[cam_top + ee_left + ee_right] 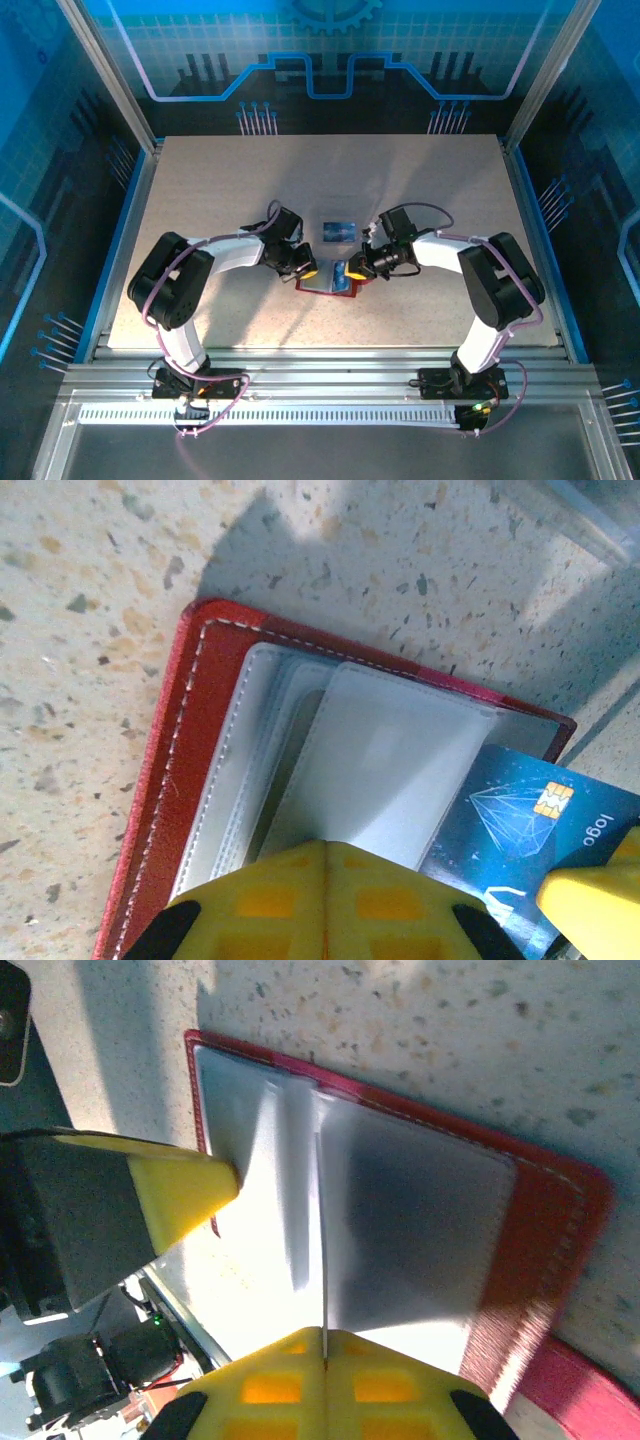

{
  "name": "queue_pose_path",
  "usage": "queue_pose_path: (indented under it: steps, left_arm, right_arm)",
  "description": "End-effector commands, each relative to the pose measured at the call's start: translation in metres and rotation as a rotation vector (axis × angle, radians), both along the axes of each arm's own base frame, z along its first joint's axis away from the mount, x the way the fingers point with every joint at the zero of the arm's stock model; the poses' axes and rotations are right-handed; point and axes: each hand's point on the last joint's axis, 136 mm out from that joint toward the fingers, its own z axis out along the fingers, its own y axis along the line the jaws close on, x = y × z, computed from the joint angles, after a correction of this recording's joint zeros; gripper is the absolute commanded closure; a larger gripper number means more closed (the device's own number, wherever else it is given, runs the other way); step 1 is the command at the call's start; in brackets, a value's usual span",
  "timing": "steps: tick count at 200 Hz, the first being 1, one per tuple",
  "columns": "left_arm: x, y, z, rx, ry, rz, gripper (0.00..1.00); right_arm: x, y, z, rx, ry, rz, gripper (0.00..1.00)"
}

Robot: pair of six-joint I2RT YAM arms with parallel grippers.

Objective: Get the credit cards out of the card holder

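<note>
While both arms lean in from either side, we see the card holder lying open and flat on the speckled table, with its grey pockets facing up inside the red stitched border. At the holder's left end the left gripper is clenched, its yellow fingers pressed together with nothing visible between them. Its tips rest on the holder's clear pocket and cover that pocket's near edge.

At the holder's right end the right gripper is clamped on the blue card. The card sticks partway out of the holder's right side, gold chip and pale print showing. In the right wrist view we see it edge-on, a thin line running up from the seam between the fingers. One of the right fingers hides the card's outer corner. Glare washes out the holder's left pocket in that view, so we cannot tell what sits in it.

Just beyond the holder's far edge, apart from it, a loose card lies flat in a clear plastic tray, bluish with pale print. From overhead the two grippers cover both ends of the holder, leaving its middle in sight.
</note>
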Motion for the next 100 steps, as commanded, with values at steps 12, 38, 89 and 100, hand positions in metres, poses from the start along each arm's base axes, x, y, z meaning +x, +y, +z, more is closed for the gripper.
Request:
queue_pose_path:
  steps: [12,38,89,100]
  left_arm:
    - [0.013,0.001,0.027,-0.013,-0.056,0.040,0.91]
    - [0.021,0.004,0.046,-0.022,-0.116,0.058,0.89]
    - [0.032,0.018,0.062,-0.028,-0.173,0.101,0.86]
    - [0.035,0.020,0.064,-0.034,-0.181,0.114,0.85]
  right_arm:
    - [0.001,-0.015,0.021,-0.052,-0.060,0.034,0.96]
    - [0.011,-0.019,0.040,-0.098,-0.154,0.110,0.97]
    - [0.046,-0.015,0.078,-0.144,-0.383,0.303,1.00]
    - [0.054,-0.017,0.080,-0.182,-0.420,0.348,1.00]
